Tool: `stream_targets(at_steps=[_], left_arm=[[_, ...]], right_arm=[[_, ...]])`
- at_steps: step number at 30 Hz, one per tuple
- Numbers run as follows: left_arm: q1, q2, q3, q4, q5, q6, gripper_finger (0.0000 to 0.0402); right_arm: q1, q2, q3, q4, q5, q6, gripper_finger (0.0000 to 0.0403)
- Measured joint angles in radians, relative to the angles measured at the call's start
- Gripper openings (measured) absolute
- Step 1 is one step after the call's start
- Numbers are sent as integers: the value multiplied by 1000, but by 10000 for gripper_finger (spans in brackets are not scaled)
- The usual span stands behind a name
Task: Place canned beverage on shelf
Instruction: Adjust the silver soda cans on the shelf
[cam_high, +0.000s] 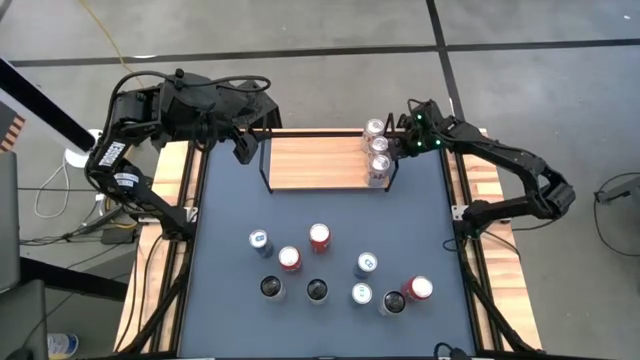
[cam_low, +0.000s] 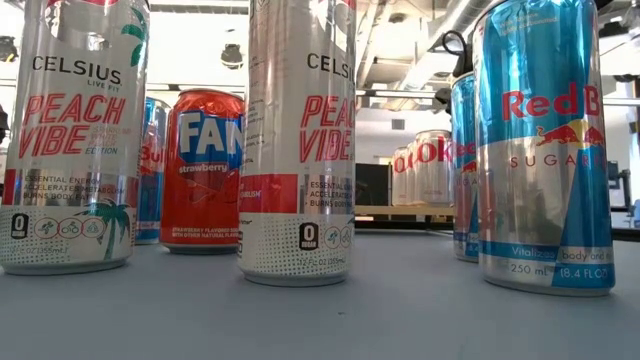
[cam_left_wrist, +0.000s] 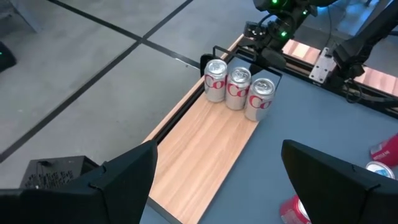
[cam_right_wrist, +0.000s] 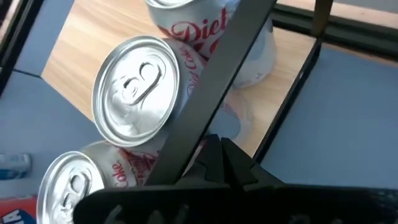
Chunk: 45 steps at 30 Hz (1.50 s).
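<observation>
The shelf (cam_high: 315, 163), a light-wood board with a black wire frame at each end, lies at the table's far middle. Three silver Diet Coke cans (cam_high: 378, 152) stand in a row on its right end (cam_left_wrist: 239, 90). My right gripper (cam_right_wrist: 217, 152) is shut and points slantwise down at the frame (cam_right_wrist: 205, 106) just to the right of those cans (cam_right_wrist: 134, 93). My left gripper (cam_left_wrist: 217, 180) hovers open high above the shelf's left end (cam_high: 243, 150), with nothing between its fingers. My right gripper's shut fingertips (cam_right_wrist: 211, 149) stand right at the black wire bar (cam_right_wrist: 236, 43) of the shelf's right end, coming slantwise from the table's right and above. Whether they touch the bar or the cans cannot be told.
Several loose cans stand on the dark table top (cam_high: 230, 290) toward the near side: blue ones (cam_high: 260, 240), red ones (cam_high: 319, 236) and tall white Celsius cans (cam_low: 300, 140). The shelf's left and middle board (cam_left_wrist: 199, 155) is bare wood. Wooden rails (cam_high: 175, 200) run along both table sides.
</observation>
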<state>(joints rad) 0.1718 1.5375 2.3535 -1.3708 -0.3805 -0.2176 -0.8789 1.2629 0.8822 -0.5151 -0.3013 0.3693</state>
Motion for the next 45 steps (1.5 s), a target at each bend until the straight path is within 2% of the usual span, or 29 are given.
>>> stream_targets(at_steps=[5, 11, 16, 25, 33, 37, 45], left_arm=[[0, 0, 0, -2, 1, 3, 332], [0, 0, 0, -2, 0, 19, 332], [0, 0, 0, -2, -1, 17, 332], [0, 0, 0, -2, -1, -13, 332], [0, 0, 0, -2, -1, -32, 332], [0, 0, 0, -2, -1, -33, 332], [0, 0, 0, -2, -2, -31, 332]], right_arm=[[9, -42, 52, -93, 102, 24, 0], [71, -99, 252, -239, 345, -18, 0], [131, 3, 465, -292, 442, -110, 0], [190, 370, 818, -438, 465, -267, 0], [237, 591, 1037, -565, 469, -323, 0], [250, 653, 1085, -635, 483, -342, 0], [275, 704, 1088, -701, 491, -352, 0]])
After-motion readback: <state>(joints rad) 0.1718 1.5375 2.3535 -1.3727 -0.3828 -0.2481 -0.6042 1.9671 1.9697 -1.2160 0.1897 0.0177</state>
